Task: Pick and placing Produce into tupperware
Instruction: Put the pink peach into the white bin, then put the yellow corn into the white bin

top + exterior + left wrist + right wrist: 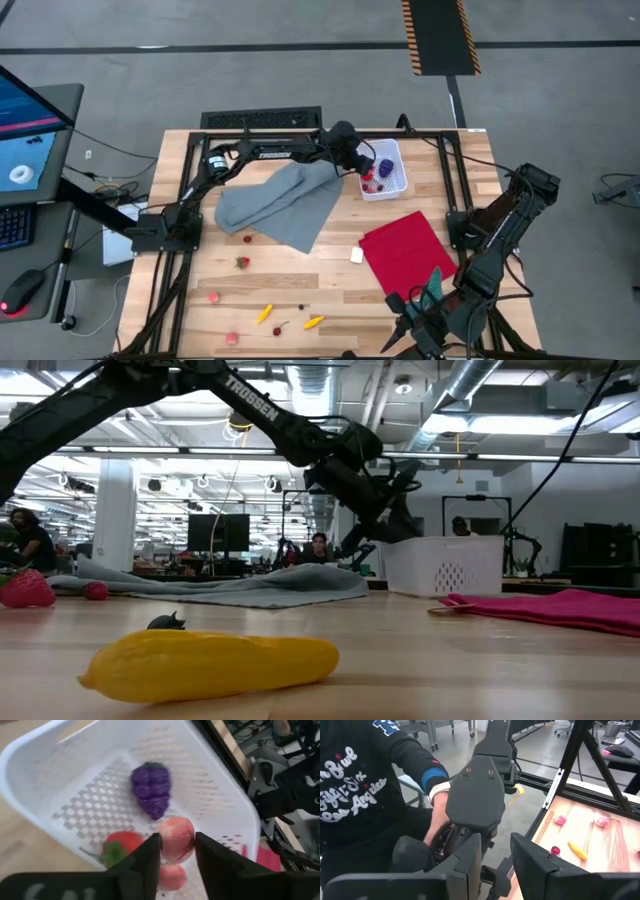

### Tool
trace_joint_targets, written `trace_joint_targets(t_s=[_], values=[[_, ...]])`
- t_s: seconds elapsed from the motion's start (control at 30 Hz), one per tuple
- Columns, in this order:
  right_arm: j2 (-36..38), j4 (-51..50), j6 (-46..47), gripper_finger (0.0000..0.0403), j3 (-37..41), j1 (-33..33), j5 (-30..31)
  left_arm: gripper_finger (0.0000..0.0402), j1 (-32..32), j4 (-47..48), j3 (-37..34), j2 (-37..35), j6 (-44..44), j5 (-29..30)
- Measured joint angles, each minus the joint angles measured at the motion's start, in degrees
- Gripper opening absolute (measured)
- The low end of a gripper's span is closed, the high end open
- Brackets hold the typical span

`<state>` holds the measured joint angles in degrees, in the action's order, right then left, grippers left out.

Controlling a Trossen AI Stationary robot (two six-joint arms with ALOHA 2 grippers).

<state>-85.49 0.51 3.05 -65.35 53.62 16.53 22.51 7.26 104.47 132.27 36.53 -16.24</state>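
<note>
The white tupperware [390, 172] stands at the table's far right. In it lie a purple grape bunch [151, 790], a strawberry [122, 845] and a pink fruit [176, 839]. My left gripper [176, 851] reaches down into it, fingers apart, with another pink fruit between their tips. More produce lies on the near left of the table: a strawberry [241, 262], yellow pieces [314, 322] and pink berries [213, 297]. My right gripper [496, 851] hangs open over the near right corner, with nothing between its fingers. My left gripper's fingers [150, 857] stand on either side of the upper pink fruit [172, 851], slanting down into the tupperware from the table's left. They hold it up near the tub's rim, above the other pink fruit [172, 876].
A grey cloth [285, 200] lies crumpled left of the tupperware, under my left arm. A red cloth [405, 250] lies near it, with a small white cube [357, 255] at its left edge. A person [365, 780] sits beyond the near right corner.
</note>
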Motion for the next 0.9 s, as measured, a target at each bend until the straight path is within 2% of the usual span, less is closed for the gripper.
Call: trace_joint_targets(t_s=[0.2,0.33,0.5,0.7,0.83,0.9], values=[[0.0,0.1,0.0,0.0128,0.0,0.0,0.0,0.0195,-0.4,-3.7,0.0,-0.2,0.6,0.0],[0.0,0.0,0.0,0.0128,0.0,0.0,0.0,0.0223,-0.4,-3.0,1.9,-0.2,0.0,-0.6],[0.0,0.0,0.0,0.0128,0.0,0.0,0.0,0.0229,-0.4,2.7,8.4,-0.3,-2.8,-1.4],[0.0,0.0,0.0,0.0128,0.0,0.0,0.0,0.022,-0.5,18.5,21.1,-0.3,-9.8,-1.3],[0.0,1.4,-0.8,0.0128,0.0,0.0,0.3,0.0207,-1.2,29.0,30.1,-0.4,-12.8,3.6],[0.0,2.5,-2.2,0.0128,0.0,0.3,0.5,0.0199,-1.9,30.2,29.2,-3.0,-14.8,7.8]])
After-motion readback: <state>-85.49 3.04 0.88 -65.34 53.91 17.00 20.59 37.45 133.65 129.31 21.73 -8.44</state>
